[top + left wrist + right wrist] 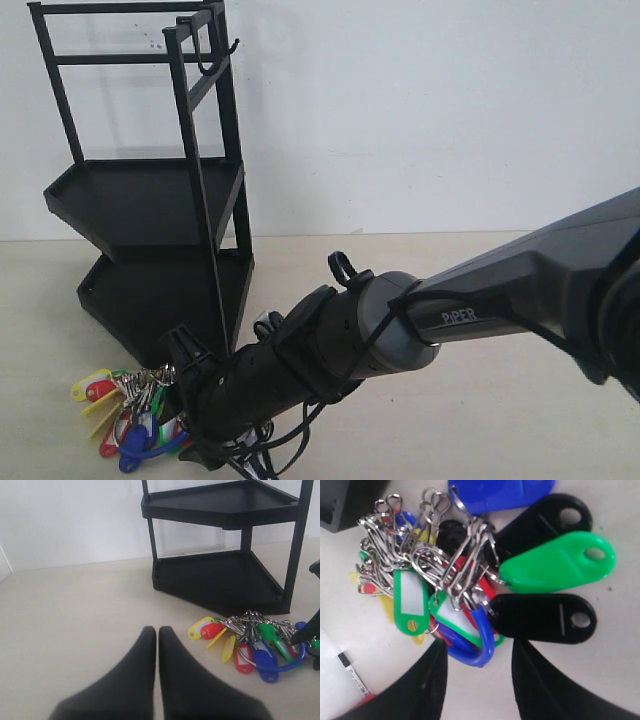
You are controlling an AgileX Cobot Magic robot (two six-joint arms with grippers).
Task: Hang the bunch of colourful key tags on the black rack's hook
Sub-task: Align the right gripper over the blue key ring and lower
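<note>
The colourful key tag bunch [122,412] lies on the beige table just in front of the black rack [150,205]. My right gripper [183,412] has reached across to it and stands open. In the right wrist view the bunch [470,575] fills the picture, and its blue loop [487,640] lies between the tips of the right gripper [479,652], not clamped. The hook [207,66] hangs from the rack's top bar, high above the bunch. My left gripper [152,630] is shut and empty, held up a short way from the bunch [250,640] and the rack [225,575].
A white wall rises right behind the rack. The right arm [480,310] stretches low across the table from the right edge. A white marker pen with a black end [342,672] lies beyond the bunch. Beige tabletop [75,610] spreads below the left gripper.
</note>
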